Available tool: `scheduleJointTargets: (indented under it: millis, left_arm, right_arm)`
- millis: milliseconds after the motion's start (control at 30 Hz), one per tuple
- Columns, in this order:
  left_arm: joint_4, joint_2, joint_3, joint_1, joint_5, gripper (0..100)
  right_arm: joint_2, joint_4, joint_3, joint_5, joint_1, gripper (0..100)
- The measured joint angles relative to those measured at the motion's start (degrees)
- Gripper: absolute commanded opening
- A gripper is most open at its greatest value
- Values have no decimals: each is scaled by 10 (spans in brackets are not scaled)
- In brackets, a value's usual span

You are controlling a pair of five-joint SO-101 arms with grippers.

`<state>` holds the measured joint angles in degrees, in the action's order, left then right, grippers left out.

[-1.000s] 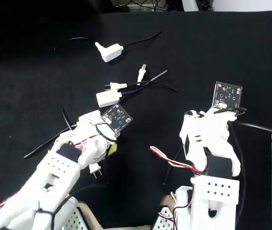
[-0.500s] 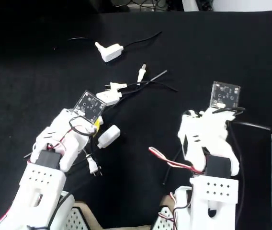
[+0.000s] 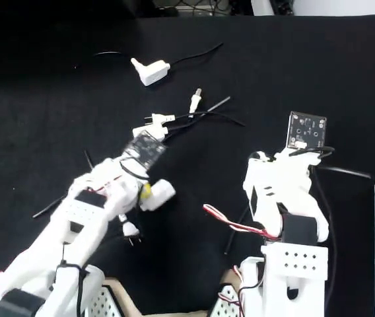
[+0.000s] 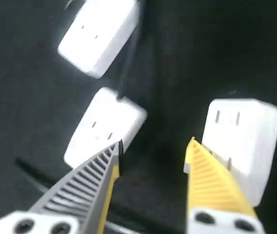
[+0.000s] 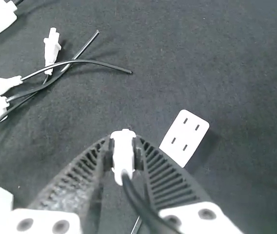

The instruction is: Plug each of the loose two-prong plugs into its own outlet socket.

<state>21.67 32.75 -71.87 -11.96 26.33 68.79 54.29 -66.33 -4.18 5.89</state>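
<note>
Clamping a plug (image 5: pixel 123 158) in the right gripper (image 5: pixel 123 139), ready for the outlet socket (image 5: pixel 184 137) beside it. Hovering the left gripper (image 4: pixel 153 146), spread wide, over a second socket (image 4: pixel 104 127), likely to brace it.

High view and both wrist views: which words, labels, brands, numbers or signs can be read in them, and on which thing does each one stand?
None can be read.
Dark square circuit board on the left arm: pale marks, too small to read.
Dark square circuit board on the right arm: pale marks, too small to read.
White rectangular plastic outlet block in the right wrist view: slots only, no print.
White rectangular plastic outlet blocks in the left wrist view: blurred, slots only.
</note>
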Motion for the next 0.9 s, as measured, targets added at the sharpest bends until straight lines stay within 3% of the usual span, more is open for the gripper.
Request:
scheduleJointTargets:
  millis: [167,367,667,900]
  left_arm:
    - [47,36,0,-55,0,209]
    - [141,159,0,-47,-3,211]
    - [282,399,-23,86,-75,213]
    - [293,562,-153,219,-127,212]
  right_arm:
    - [0,0,0,0,1,11]
    - [0,0,0,11,-17,11]
    - [0,29,0,18,-162,11]
    - [-11,29,0,13,-292,12]
